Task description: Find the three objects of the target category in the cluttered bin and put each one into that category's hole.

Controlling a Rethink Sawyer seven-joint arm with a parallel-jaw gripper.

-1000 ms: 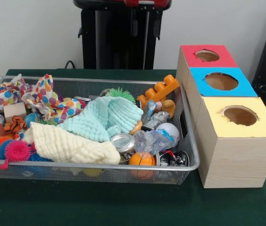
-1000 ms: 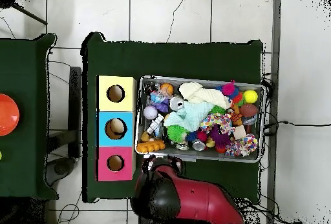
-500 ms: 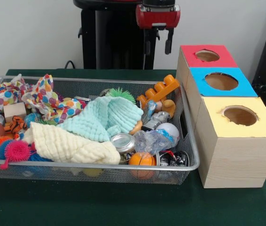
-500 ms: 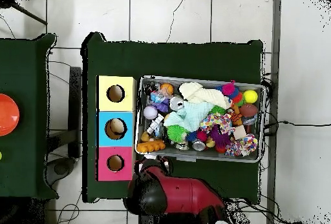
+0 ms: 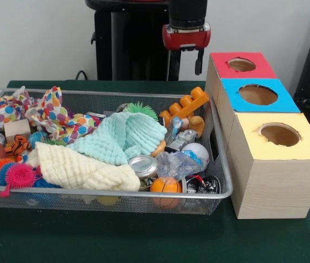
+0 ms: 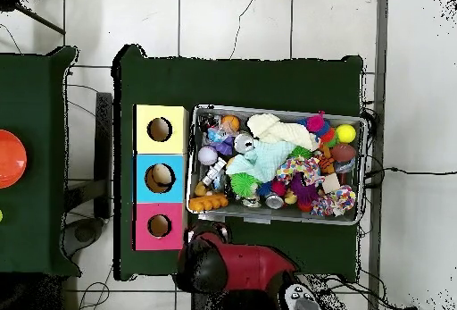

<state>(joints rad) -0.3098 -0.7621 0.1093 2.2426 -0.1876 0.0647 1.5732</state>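
The wire bin point(image 5: 220, 181) was packed to its rim, a mint cloth point(image 5: 123, 137) heaped mid-bin. The gripper point(image 5: 187, 61) hung behind its far right corner over bare table, fingers parted and empty. Boxes point(image 5: 270, 164) stood just beside the bin's right edge

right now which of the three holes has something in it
The blue hole, the middle one: the overhead view shows a pale object inside it; the yellow and red holes look dark.
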